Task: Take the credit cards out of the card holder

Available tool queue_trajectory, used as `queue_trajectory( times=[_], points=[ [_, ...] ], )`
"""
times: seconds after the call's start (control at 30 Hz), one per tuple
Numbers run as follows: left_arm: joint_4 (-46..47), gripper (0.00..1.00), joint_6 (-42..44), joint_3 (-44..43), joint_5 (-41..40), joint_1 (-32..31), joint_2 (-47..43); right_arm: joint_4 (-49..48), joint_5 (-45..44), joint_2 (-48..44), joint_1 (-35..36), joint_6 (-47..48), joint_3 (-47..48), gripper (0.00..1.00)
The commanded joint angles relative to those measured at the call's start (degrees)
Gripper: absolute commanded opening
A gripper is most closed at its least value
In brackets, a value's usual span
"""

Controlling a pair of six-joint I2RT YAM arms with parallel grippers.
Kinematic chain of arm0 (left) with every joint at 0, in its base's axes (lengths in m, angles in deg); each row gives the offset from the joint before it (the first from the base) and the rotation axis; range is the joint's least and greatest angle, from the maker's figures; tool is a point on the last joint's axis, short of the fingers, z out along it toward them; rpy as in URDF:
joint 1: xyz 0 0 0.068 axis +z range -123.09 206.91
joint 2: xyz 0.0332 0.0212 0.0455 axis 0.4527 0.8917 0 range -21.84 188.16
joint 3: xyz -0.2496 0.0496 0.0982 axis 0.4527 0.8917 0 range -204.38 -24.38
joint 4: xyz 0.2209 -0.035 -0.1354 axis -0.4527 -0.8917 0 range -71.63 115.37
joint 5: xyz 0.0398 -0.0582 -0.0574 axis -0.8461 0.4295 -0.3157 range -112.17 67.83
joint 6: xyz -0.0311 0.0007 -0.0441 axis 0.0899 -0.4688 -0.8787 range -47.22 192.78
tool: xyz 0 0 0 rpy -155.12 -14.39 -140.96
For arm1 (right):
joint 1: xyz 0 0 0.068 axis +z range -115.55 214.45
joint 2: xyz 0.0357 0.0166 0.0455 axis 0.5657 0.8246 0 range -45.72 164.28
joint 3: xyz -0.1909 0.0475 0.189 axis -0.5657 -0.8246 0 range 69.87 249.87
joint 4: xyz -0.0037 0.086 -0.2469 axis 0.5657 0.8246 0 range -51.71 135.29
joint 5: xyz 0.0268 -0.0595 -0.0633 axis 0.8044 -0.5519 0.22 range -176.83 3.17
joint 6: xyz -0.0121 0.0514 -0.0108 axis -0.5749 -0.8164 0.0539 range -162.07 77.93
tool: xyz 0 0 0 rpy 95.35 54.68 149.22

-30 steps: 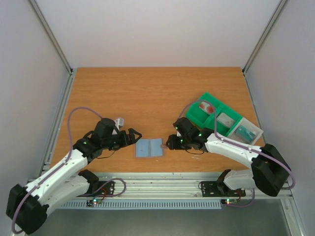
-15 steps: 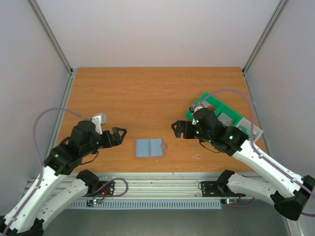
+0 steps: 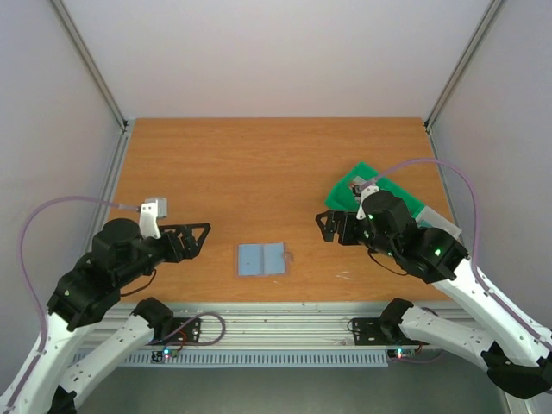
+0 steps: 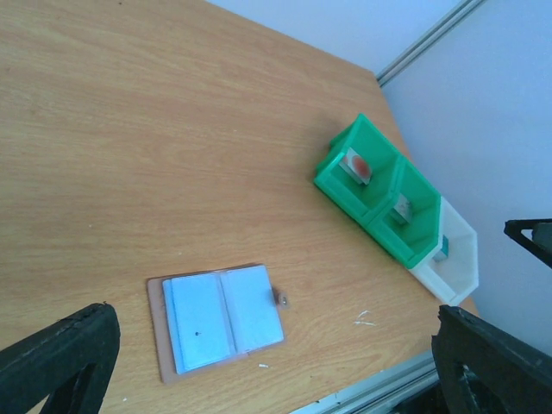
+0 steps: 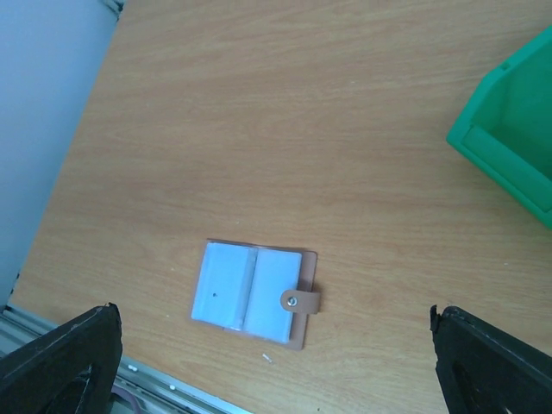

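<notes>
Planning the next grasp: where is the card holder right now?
In the top view the card holder lies open on the table near its front edge, roughly midway between the left hand and the right hand, touching neither.

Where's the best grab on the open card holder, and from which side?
Likely the snap tab sticking out past its right panel, approached low from that side. The card holder lies open and flat on the table, so the panels offer no raised edge; the tab alone protrudes.
</notes>
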Motion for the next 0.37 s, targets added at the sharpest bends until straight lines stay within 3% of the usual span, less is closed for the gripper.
queue_trajectory(
  times=[0.0, 0.33],
  points=[
    [2.1, 0.99, -0.8, 0.8, 1.6, 0.0, -2.9, 2.7, -1.9, -1.7, 0.2, -0.6, 1.5, 0.99],
    [3.5, 0.99, -3.0, 6.3, 2.5, 0.0, -5.0, 2.2, -1.8, -2.0, 0.2, -1.1, -0.3, 0.98]
  ],
)
